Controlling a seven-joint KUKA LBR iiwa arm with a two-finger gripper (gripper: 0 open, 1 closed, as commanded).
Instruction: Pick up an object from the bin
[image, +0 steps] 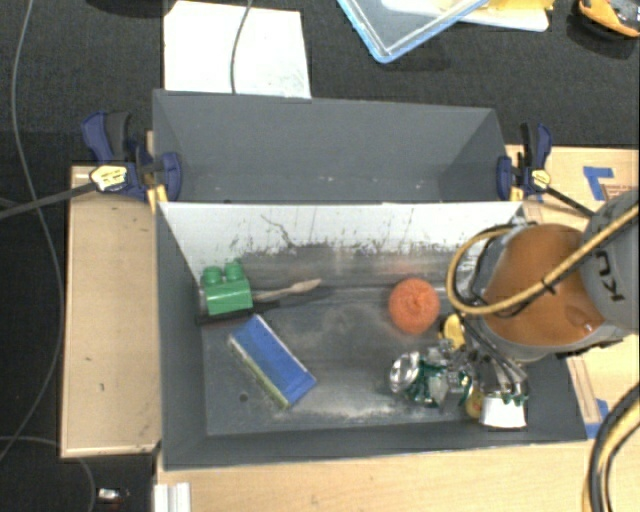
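1. A grey metal bin (330, 140) stands on light tan boards. Its floor is scuffed and its back wall is streaked with pale marks.
2. The arm (610, 260) comes in over the bin's right wall. Its wrist carries an orange cover (540, 290) ringed by a yellowish cable.
3. The gripper (455, 383) is down in the bin's front right corner, close to the floor. The clutter around it hides its tips, so I cannot tell whether it is spread or closed.
4. A silvery crumpled piece (404, 372) lies on the floor right at the gripper, on its left side. It touches a dark green bit (432, 388) that sits between it and the gripper. I cannot tell whether either one is gripped.
5. A white piece (503, 412) lies just right of the gripper, against the bin's front edge.
6. An orange ball (413, 305) rests near the back wall, close to the wrist cover and apart from the silvery piece.
7. A green toy brick (225, 290) with two studs sits in the back left corner. A thin tan stick (290, 291) lies beside it along the back wall.
8. A blue block (272, 360) with a pale yellowish edge lies at an angle on the left half of the floor, well apart from the gripper.
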